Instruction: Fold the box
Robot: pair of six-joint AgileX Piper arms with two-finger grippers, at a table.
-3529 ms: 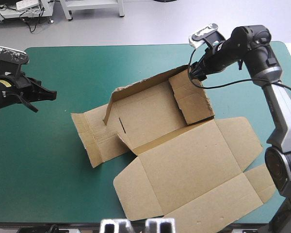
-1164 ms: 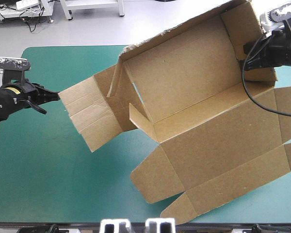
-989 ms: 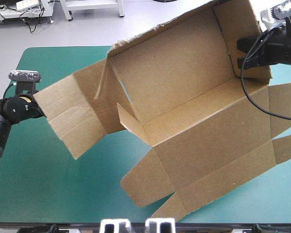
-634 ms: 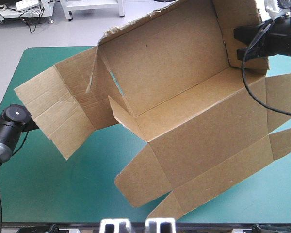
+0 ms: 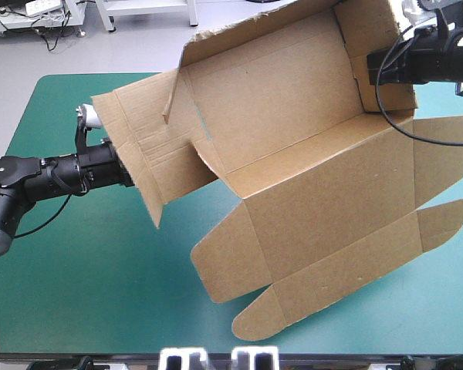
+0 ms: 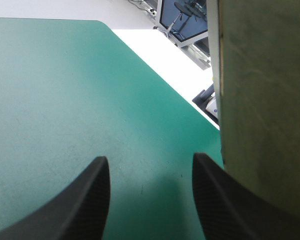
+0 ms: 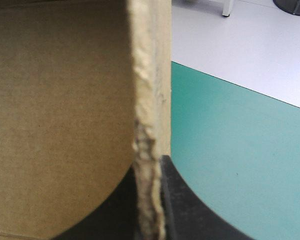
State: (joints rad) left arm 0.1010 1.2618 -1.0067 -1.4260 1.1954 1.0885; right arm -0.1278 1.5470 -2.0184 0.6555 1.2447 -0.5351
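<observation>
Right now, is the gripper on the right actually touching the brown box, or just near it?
Touching. In the right wrist view the right gripper is shut on the box, its ragged edge pinched between both black fingers.

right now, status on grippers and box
Left black-finned gripper open, beside a flap. Right black-finned gripper shut on brown cardboard box, end wall. Box lifted, tilted. Nothing blocking.

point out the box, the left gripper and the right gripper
box [image 5: 324,200], high view, on its wide middle panel.
left gripper [image 6: 150,159], left wrist view, midway between its open fingertips.
right gripper [image 7: 149,172], right wrist view, midway between its fingertips, shut on the box's wall edge.
</observation>
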